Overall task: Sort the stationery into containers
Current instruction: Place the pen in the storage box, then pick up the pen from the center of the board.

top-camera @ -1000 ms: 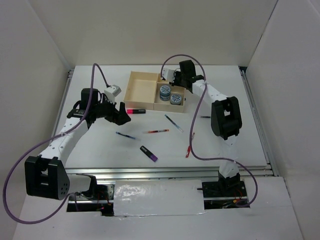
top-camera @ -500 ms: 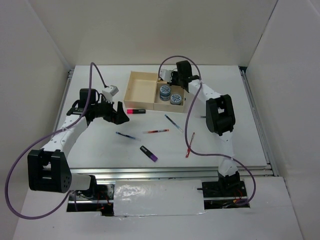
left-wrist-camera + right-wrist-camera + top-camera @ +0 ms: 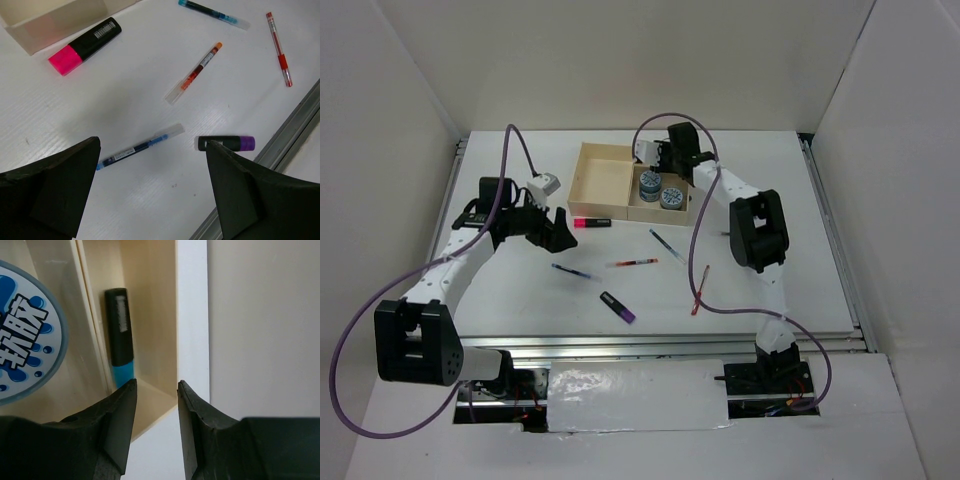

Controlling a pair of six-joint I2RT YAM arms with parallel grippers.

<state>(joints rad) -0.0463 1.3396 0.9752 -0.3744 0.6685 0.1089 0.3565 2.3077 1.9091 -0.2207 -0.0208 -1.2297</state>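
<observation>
The beige tray (image 3: 603, 181) stands at the back middle. Two tape rolls (image 3: 649, 183) lie in its near right compartment. My right gripper (image 3: 663, 157) hovers over the far right compartment, open and empty; the right wrist view shows its jaws (image 3: 155, 390) a little apart above the tray's corner (image 3: 176, 315), with a black highlighter with a blue end (image 3: 119, 335) inside and a tape roll (image 3: 25, 355) beside it. My left gripper (image 3: 556, 229) is open and empty above the table. A pink-ended highlighter (image 3: 85, 46), a blue pen (image 3: 140, 147) and a purple-ended highlighter (image 3: 226, 143) lie below it.
More pens lie on the table: an orange-red one (image 3: 636, 262), a blue one (image 3: 667, 245), a red one (image 3: 701, 290) and a dark one (image 3: 731, 234) by the right arm. A metal rail (image 3: 660, 341) runs along the table's near edge. White walls enclose the table.
My right gripper has moved a little left over the tray's far right compartment. My left gripper has barely shifted.
</observation>
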